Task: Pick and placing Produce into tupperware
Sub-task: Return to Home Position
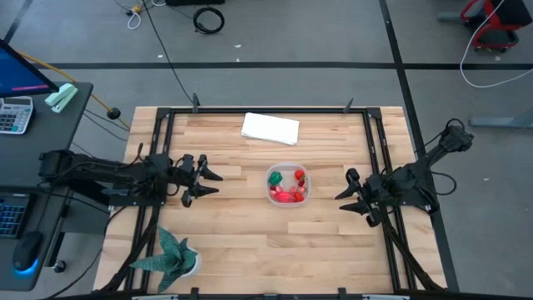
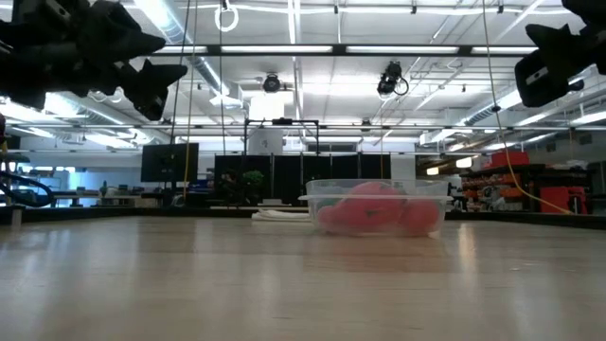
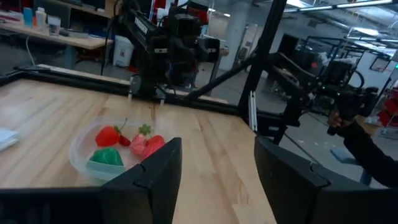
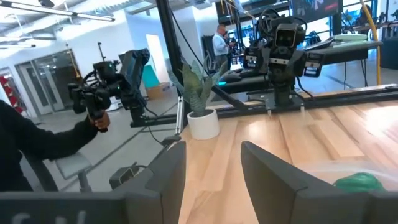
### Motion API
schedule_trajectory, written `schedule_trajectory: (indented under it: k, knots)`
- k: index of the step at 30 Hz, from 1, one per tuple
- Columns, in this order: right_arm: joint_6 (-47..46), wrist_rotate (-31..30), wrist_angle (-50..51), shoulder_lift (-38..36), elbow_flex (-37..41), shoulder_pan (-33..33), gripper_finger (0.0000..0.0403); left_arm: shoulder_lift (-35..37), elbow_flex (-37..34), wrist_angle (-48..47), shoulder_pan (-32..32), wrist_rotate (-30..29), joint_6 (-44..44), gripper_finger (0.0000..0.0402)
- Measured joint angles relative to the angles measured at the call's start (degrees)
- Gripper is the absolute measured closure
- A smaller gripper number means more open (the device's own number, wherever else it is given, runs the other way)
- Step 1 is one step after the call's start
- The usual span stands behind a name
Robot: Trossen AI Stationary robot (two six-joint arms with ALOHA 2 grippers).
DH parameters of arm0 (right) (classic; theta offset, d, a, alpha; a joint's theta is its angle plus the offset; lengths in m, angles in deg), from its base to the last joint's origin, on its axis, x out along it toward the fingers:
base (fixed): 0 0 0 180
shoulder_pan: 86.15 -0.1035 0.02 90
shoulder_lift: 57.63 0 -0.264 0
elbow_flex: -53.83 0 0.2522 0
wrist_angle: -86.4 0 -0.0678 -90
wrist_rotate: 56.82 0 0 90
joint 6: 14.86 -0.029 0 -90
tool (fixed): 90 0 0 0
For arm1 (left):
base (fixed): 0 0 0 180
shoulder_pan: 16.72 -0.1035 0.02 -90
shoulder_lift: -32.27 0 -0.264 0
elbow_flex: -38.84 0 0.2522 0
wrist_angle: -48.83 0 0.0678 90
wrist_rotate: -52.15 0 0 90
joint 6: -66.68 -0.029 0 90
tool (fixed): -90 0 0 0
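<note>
The clear tupperware (image 1: 287,185) stands near the table's middle, resting on its base, with red, pink and green produce (image 1: 288,187) inside; in the low view the tupperware (image 2: 377,206) shows pink pieces through its wall. The left wrist view shows the tupperware (image 3: 84,149) holding a red piece (image 3: 107,135), a green piece (image 3: 106,156) and a pink piece (image 3: 145,144). My left gripper (image 1: 210,182) hovers open to the container's left, above the table. My right gripper (image 1: 343,193) hovers open to its right. Both are empty.
A white folded cloth (image 1: 270,128) lies toward the far edge. A spiky teal-green plant in a white pot (image 1: 172,256) stands at the near left corner. A person's arm holding a handheld rig (image 4: 93,99) shows beyond the table. Bare wood lies near the container.
</note>
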Motion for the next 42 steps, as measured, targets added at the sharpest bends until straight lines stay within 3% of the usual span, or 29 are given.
schedule_trajectory:
  k: [7,30,42]
  knots:
    - [-1.4,0.0,-0.1,0.0,0.0,0.0,0.0241,0.0,0.0,-4.0,0.0,0.0,-2.3,0.0202]
    - [6.3,-2.0,-0.1,0.0,0.0,0.0,0.0241,0.0,0.0,-14.3,0.0,0.0,-10.3,0.0199]
    - [-1.5,-2.0,-0.1,0.0,0.0,0.0,0.0241,0.0,0.1,-15.0,0.0,0.0,-9.9,0.0209]
